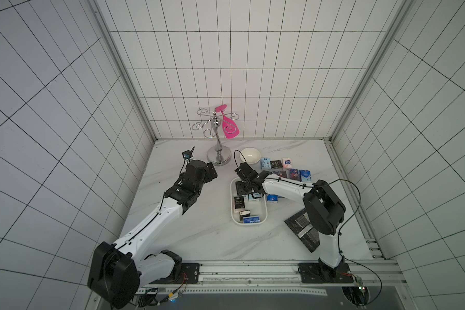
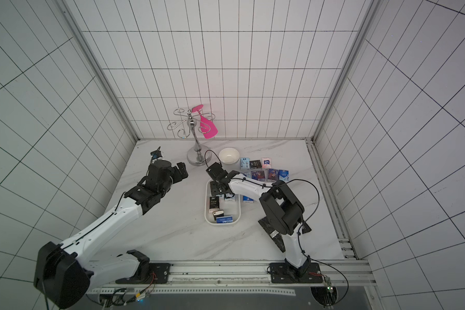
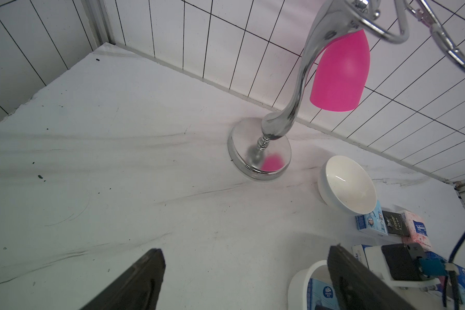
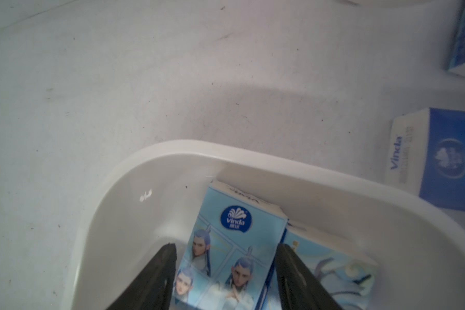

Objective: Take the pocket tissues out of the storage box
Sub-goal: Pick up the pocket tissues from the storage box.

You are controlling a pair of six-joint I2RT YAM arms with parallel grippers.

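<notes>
The white storage box [image 1: 249, 224] [image 2: 222, 224] lies mid-table. It holds several pocket tissues: a black packet [image 1: 239, 203], a blue one [image 1: 252, 219] and light blue ones under my right arm. My right gripper [image 1: 249, 190] [image 4: 226, 247] reaches down into the box's far end. It is open, and its fingers stand on either side of a light blue packet [image 4: 234, 214] lying flat by the rim [image 4: 199, 147]. Several more packets [image 1: 287, 163] lie in rows on the table behind the box. My left gripper [image 1: 212, 174] [image 3: 244, 251] hovers open and holds nothing, to the left of the box.
A round white bowl [image 1: 250, 155] and a chrome rack [image 1: 218, 157] with a pink cup [image 1: 230, 128] stand at the back. Black-and-silver foil pouches [image 1: 302, 228] lie under my right arm. A blue packet [image 1: 272, 198] lies just right of the box.
</notes>
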